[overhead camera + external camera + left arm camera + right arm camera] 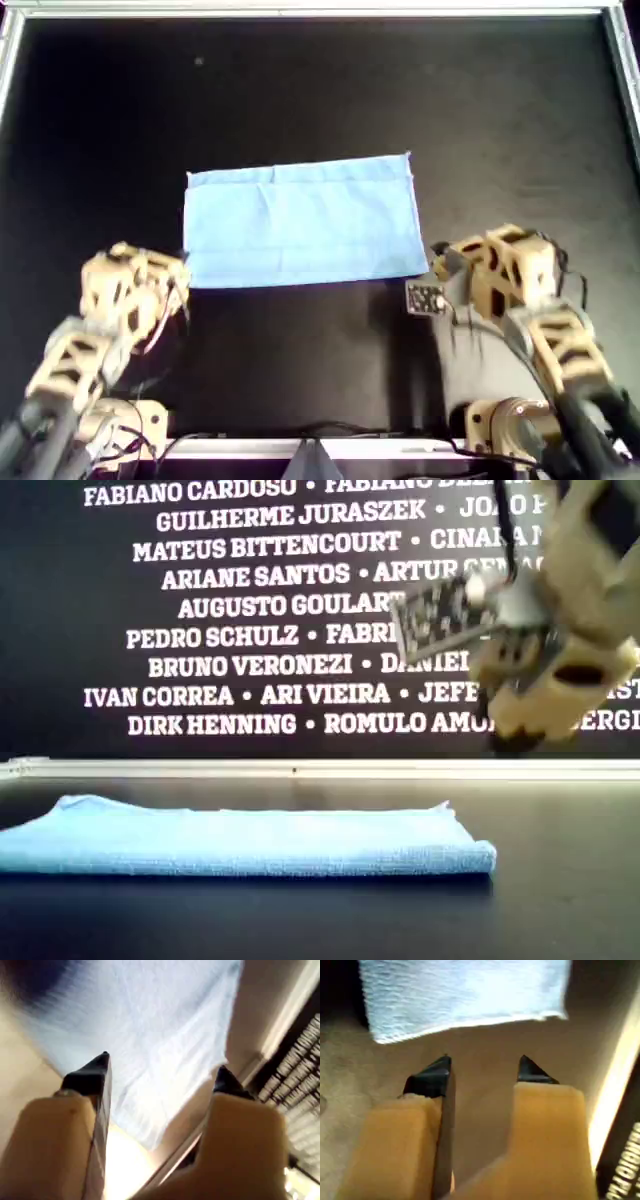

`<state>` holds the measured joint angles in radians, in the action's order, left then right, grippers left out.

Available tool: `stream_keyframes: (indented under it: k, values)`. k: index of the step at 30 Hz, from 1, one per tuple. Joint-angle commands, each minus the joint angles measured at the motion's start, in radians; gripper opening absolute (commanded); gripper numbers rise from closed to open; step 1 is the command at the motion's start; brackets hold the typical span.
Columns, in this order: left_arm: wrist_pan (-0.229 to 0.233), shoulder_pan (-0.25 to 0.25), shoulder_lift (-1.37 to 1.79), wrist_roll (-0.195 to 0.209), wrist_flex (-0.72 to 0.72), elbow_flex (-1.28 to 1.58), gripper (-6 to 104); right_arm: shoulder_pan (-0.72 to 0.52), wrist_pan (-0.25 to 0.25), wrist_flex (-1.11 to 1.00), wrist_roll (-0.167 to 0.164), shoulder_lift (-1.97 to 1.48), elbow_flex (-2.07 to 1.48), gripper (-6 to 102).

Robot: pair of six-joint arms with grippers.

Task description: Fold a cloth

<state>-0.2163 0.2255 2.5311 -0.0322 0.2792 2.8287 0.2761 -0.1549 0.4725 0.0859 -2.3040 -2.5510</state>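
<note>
A wall of white names (pixel 250 610) stands behind the black surface (pixel 300 90). The cloth (pixel 303 222), light blue, lies folded into a flat rectangle at the surface's middle. Left gripper (pixel 162 1072) and right gripper (pixel 484 1067) hover just beside it, both spread and empty; the left wrist view is blurred

Table (pixel 300 90) bare all round cloth (pixel 300 222); grippers sit w/ gaps at its 8 (pixel 178 290) & 4 o'clock (pixel 438 262), overhead.
</note>
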Motion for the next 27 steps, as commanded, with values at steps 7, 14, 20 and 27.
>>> stream_keyframes:
  k: [7,14,20,27]
  values:
    - [0.008,-0.025,0.376,-0.005,-0.008,0.179,73,-0.005,0.006,0.000,0.005,-0.483,-0.163,53]
    - [0.008,-0.094,0.543,-0.006,-0.009,0.176,73,-0.003,0.006,0.000,-0.008,-0.655,-0.279,53]
    - [0.008,-0.169,0.558,-0.005,-0.009,0.117,73,-0.006,0.008,-0.002,-0.008,-0.637,-0.308,54]
    - [0.006,-0.167,0.558,-0.006,-0.009,0.133,73,0.008,-0.008,-0.017,-0.009,-0.287,-0.184,55]
